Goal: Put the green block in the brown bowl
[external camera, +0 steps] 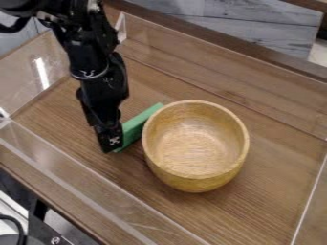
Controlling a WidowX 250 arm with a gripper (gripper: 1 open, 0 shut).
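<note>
Single camera view. Set above table height, looking down at a slant across the wooden tabletop (262,77). Fairly near: bowl (196,145) seen into from above, right of centre; robot arm (87,48) enters at upper left. Grey boards (255,27) at top edge. No second view to compare.
</note>
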